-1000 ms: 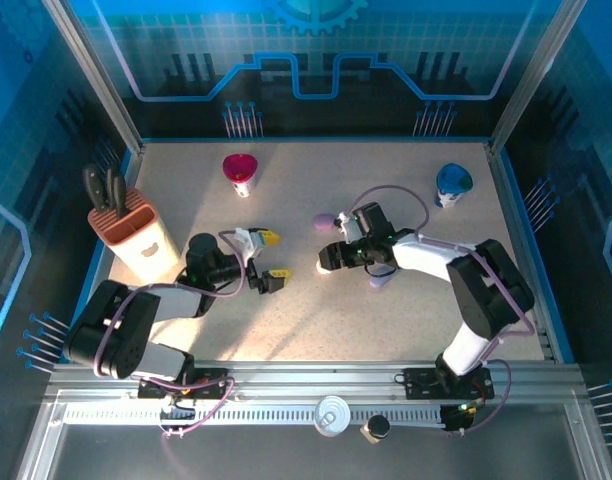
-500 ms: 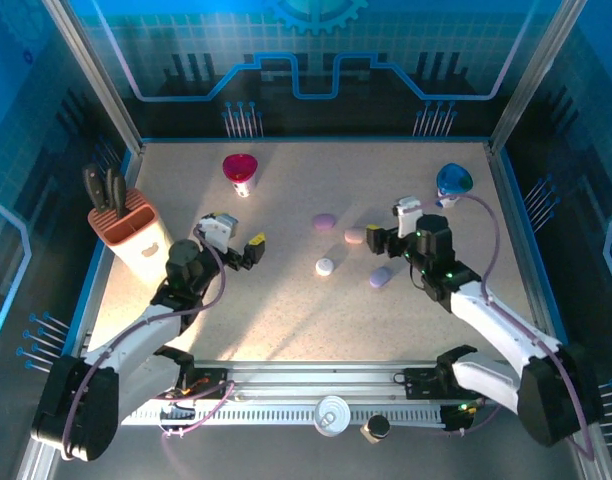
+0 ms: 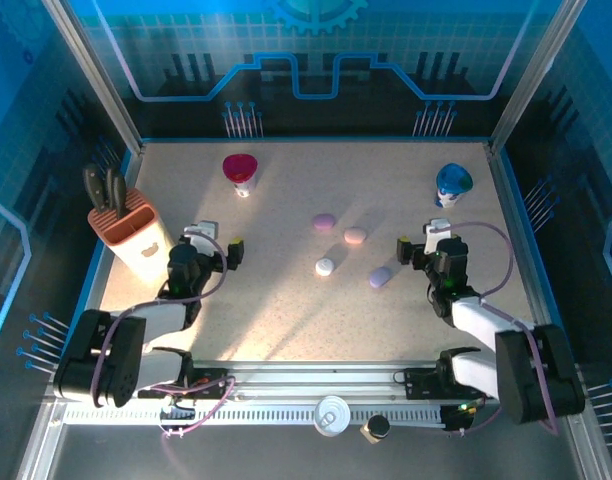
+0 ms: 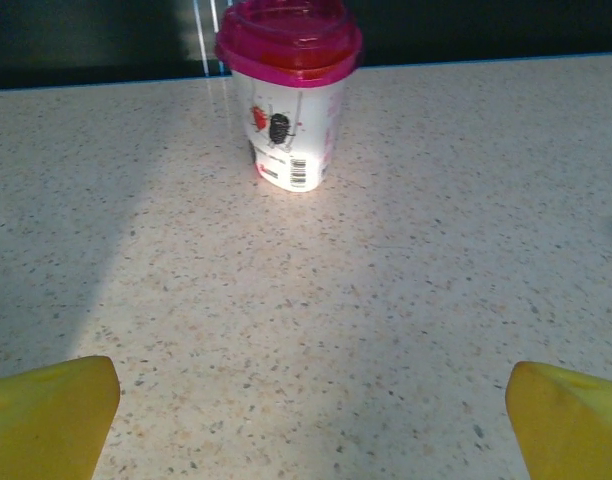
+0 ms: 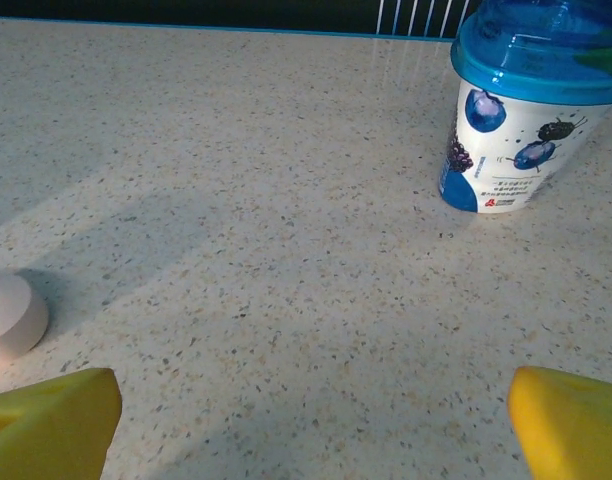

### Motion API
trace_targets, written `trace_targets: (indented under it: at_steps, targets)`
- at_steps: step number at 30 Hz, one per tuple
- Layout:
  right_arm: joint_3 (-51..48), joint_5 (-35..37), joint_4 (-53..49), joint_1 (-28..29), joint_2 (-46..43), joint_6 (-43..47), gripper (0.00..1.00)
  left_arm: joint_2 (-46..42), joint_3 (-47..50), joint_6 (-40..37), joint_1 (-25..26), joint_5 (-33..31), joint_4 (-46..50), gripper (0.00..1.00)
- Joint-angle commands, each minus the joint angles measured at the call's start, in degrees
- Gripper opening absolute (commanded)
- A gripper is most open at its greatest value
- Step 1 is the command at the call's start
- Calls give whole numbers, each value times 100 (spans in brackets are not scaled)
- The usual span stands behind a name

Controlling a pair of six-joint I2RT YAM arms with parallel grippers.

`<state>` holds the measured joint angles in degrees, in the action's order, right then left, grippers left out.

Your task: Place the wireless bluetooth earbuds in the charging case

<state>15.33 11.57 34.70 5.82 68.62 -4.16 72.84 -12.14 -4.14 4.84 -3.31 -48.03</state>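
Top external view is showing four oval cases (image 3: pixel 325 267) lying at the centre of the table (image 3: pixel 286 320); the earbuds are too small to tell. Left gripper (image 4: pixel 306 420) at nine o'clock and right gripper (image 5: pixel 306 425) at three are gaping wide, empty. Approaching slowly and squarely is looking wisest.

tabletop (image 4: pixel 406 300) speckled beige | magenta-lid cup (image 4: pixel 287 95) white | blue-lid cup (image 5: pixel 526 115) white, berry print

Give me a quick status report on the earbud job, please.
Left tool and right tool open, empty. Four oval cases loose mid-table, untouched; contents cannot be told. Pink-lidded cup, blue-lidded cup at the back, no obstruction.
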Motion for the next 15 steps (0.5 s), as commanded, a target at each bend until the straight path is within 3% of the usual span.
trace_targets:
  at_steps: [1,9,15]
  targets:
    - [-19,-42,1478,-163,457,-6,100,240,-334,194,-169,194,-297,99]
    - [330,-566,2490,-339,2008,238,100,1432,-619,413,-610,604,-1050,99]
    - [688,-805,1750,-355,1934,301,100,1616,-980,451,-708,676,-507,99]
